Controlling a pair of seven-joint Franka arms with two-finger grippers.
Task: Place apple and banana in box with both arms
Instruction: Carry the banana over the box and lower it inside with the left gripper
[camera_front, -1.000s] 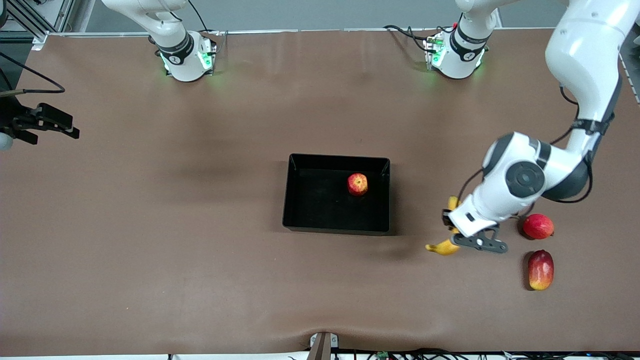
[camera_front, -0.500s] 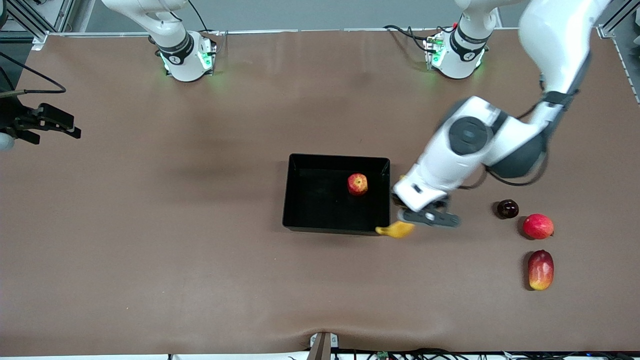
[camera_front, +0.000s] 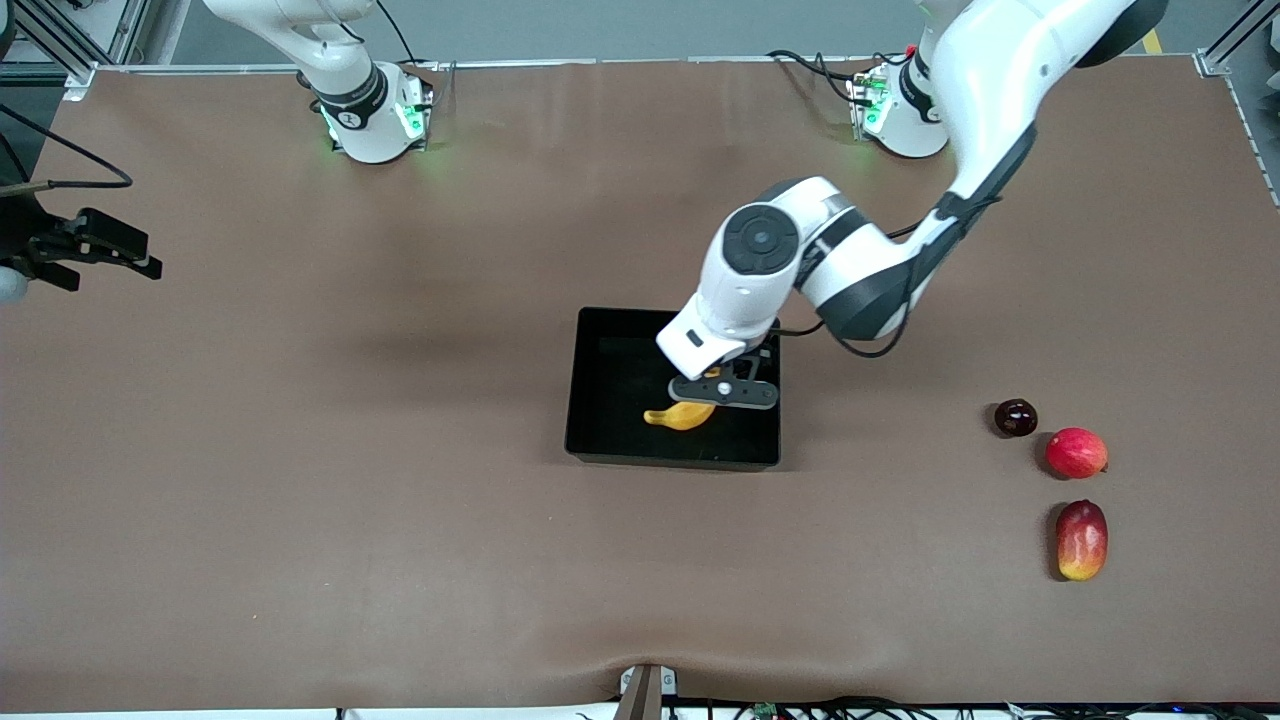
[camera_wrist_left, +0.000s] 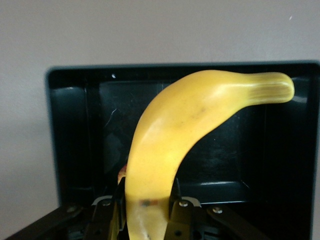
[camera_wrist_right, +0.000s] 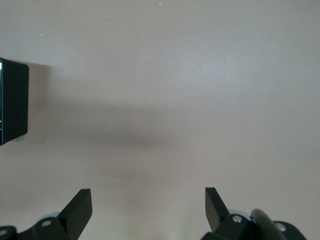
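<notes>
While our left hand (camera_front: 722, 391) grips the banana (camera_front: 681, 416) over the box (camera_front: 600, 440), our wrist view shows it jutting out past the fingers (camera_wrist_left: 107, 212). Our right hand (camera_front: 95, 250) waits, spread, over the worktop (camera_front: 300, 500).

No readable text or labels.

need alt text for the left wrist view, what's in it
A curved yellow banana fills the middle of the view, clamped at its lower end in the left gripper by black fingers. Under it lies the shallow glossy black plastic box, on a brown table.
</notes>
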